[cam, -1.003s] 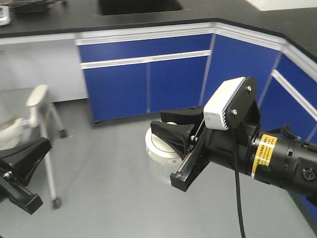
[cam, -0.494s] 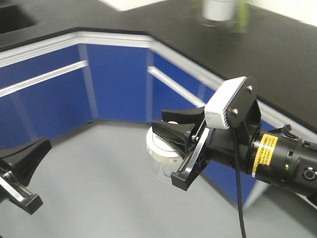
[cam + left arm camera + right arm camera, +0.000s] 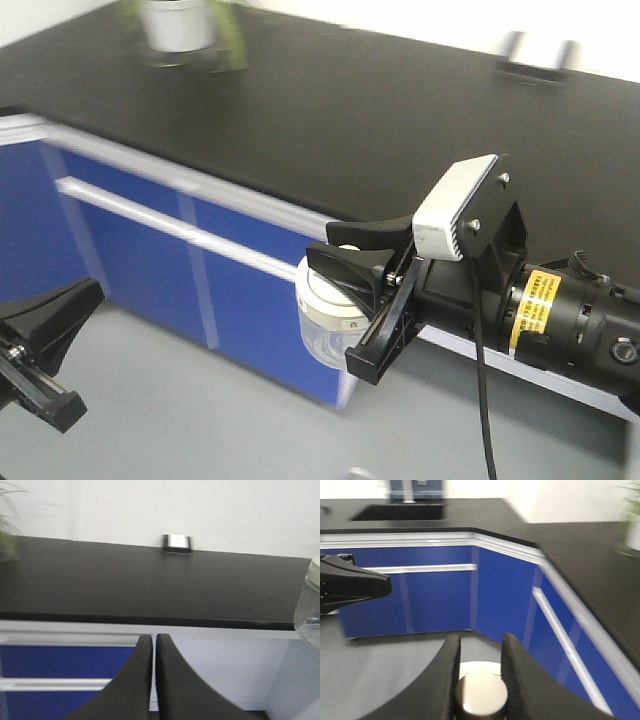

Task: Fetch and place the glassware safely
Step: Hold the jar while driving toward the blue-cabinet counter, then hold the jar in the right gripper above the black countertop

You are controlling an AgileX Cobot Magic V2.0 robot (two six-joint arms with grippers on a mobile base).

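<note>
1. We see the right gripper [image 3: 338, 248] closed narrowly on the small knob [image 3: 481, 696] on top of the jar's cream-white lid [image 3: 322, 300], one black finger on each side of it.
2. The clear glass jar [image 3: 325, 330] hangs under those fingers in mid-air, touching no surface, and in the front view it sits against the blue cabinets [image 3: 235, 300] just below the counter edge.
3. The left gripper [image 3: 152, 637] is low at our left. Its two fingers lie almost together with only a thin slit between them and nothing in it.
4. From the left wrist view, the jar shows at the far right edge, well apart from that gripper.
5. The black countertop [image 3: 350, 110] runs behind, with a blurred potted plant [image 3: 180, 25] at its far left and a small blurred object [image 3: 176, 543] against the wall.
6. The right wrist view shows a sink [image 3: 400, 512] set into the counter's far stretch, and grey floor [image 3: 150, 420] below.
</note>
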